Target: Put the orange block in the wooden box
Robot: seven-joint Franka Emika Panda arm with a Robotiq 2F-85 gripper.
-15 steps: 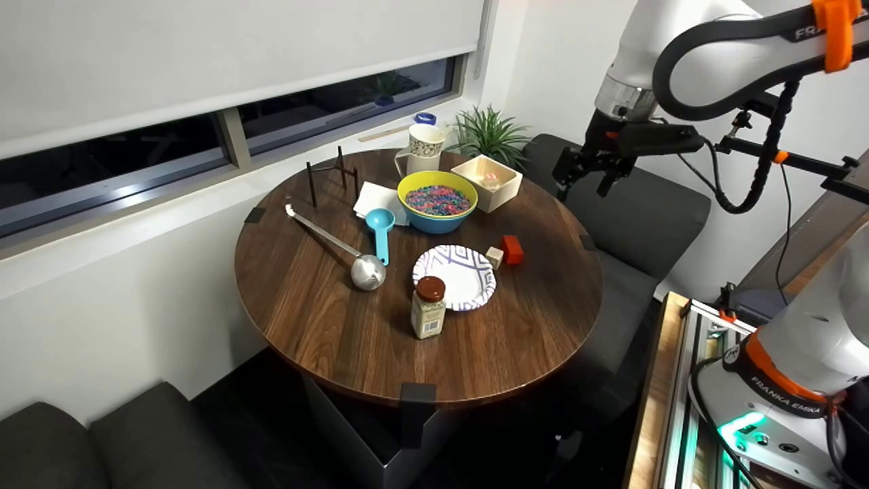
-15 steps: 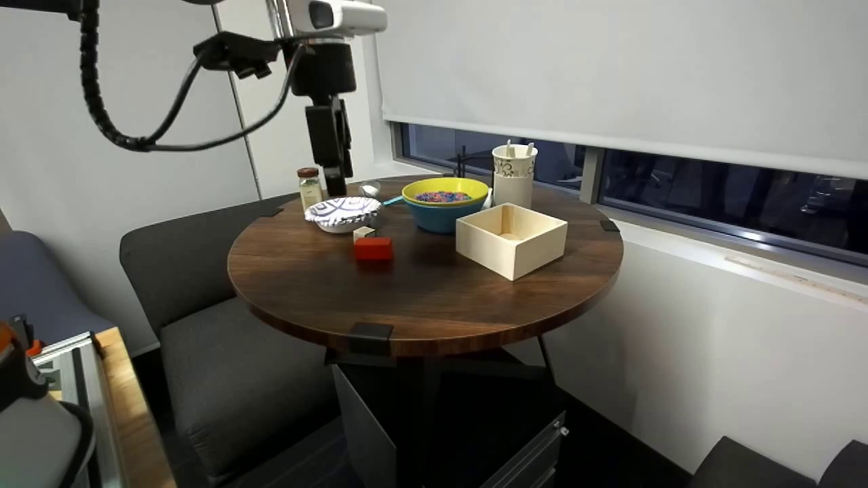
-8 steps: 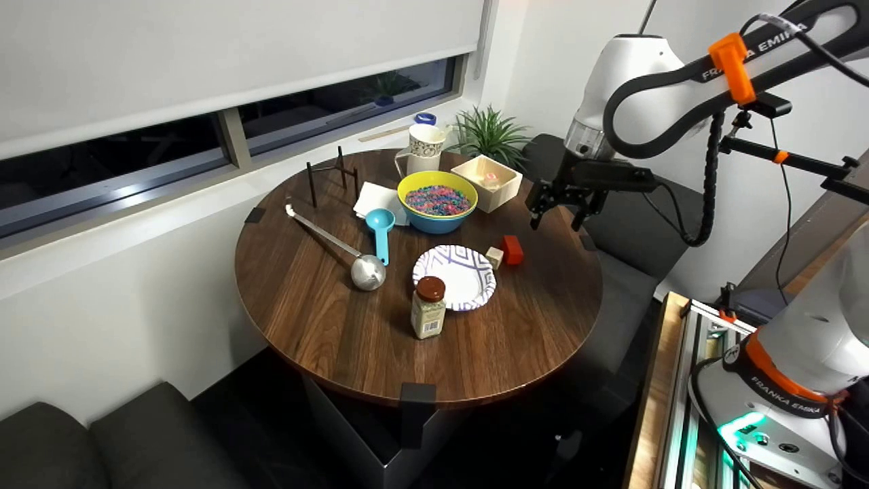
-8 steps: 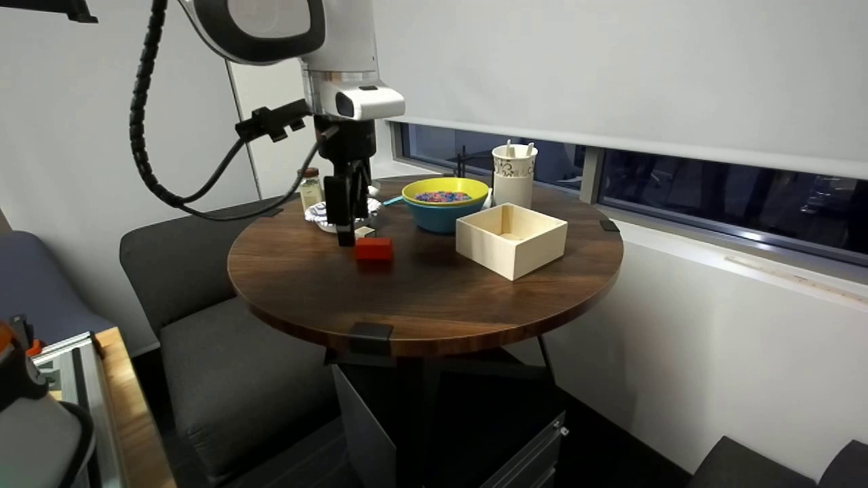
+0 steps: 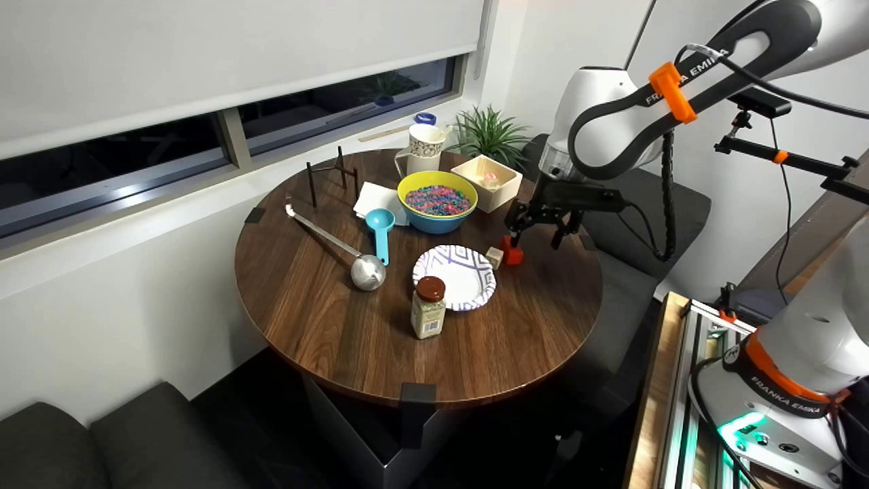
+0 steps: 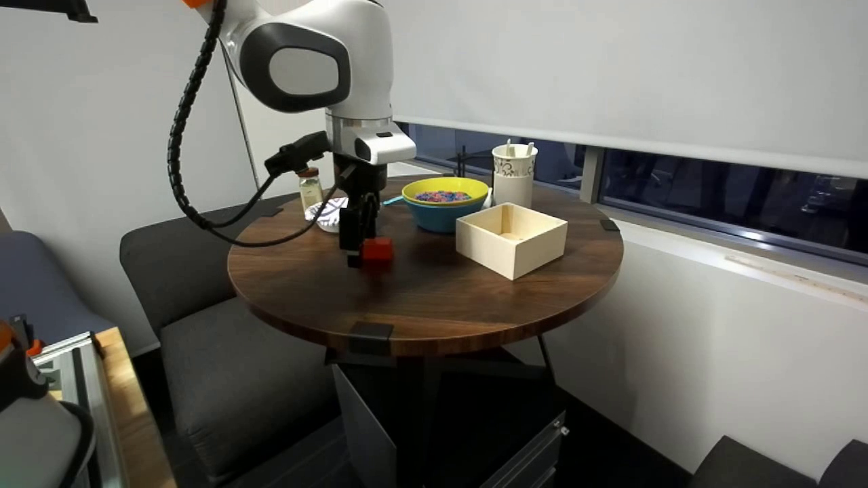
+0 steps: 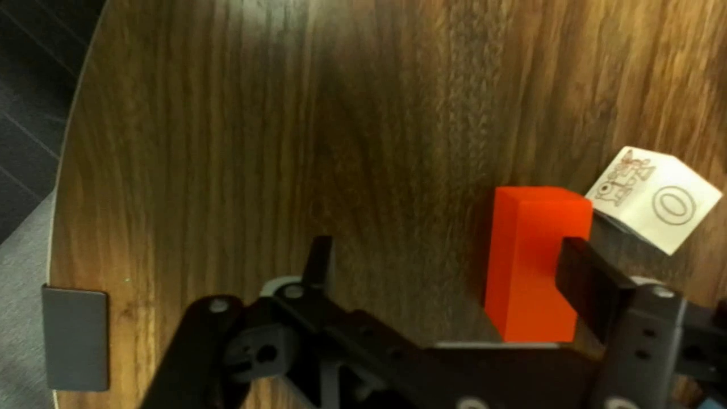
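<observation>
The orange block (image 5: 514,256) lies on the round table and also shows in an exterior view (image 6: 378,249) and the wrist view (image 7: 531,261). My gripper (image 5: 535,242) is open, with its fingertips low at the block. In the wrist view, the right finger (image 7: 593,281) overlaps the block's right side and the left finger stands well off to the left. The block is off-centre, towards the right finger; I cannot tell whether they touch. The pale wooden box (image 6: 485,244) stands open on the table, also in an exterior view (image 5: 501,198), with a small pale thing inside.
A small pale cube (image 7: 661,196) sits close beside the block. A patterned white plate (image 5: 486,291), a spice jar (image 5: 428,316) and stacked yellow and blue bowls (image 5: 434,225) stand near. A patterned cup (image 6: 513,179) stands behind the box. A ladle (image 5: 368,272) lies farther off.
My gripper has come down and moved in from above the table's edge to the block, staying open. The block, the box and the other things have not visibly moved.
</observation>
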